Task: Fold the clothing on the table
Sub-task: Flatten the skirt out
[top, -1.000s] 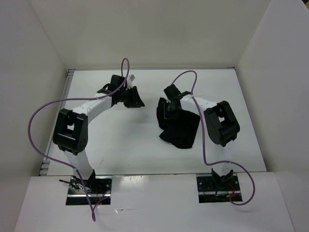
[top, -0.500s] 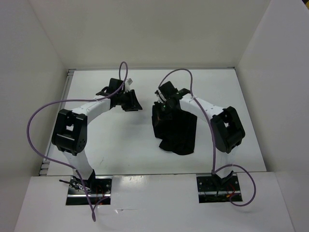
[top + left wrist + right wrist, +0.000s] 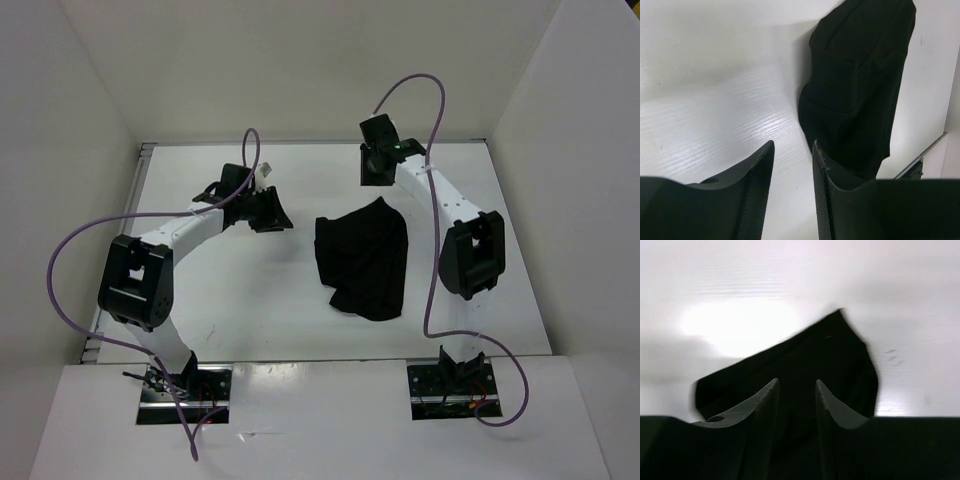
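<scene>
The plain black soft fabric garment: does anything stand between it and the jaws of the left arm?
Nothing visible does. In the left wrist view, only bare white smooth table lies between the left arm's jaws and the black fabric garment. The top view agrees.

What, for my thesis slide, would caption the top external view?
Open left pincer and open right pincer stand clear of a rumpled black garment on the white table.

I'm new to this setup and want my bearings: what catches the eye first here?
A rumpled black soft fabric garment lies right of centre on the smooth white table, touched by neither arm. The left gripper hovers open to its left; the right gripper hangs open past its far end.
</scene>
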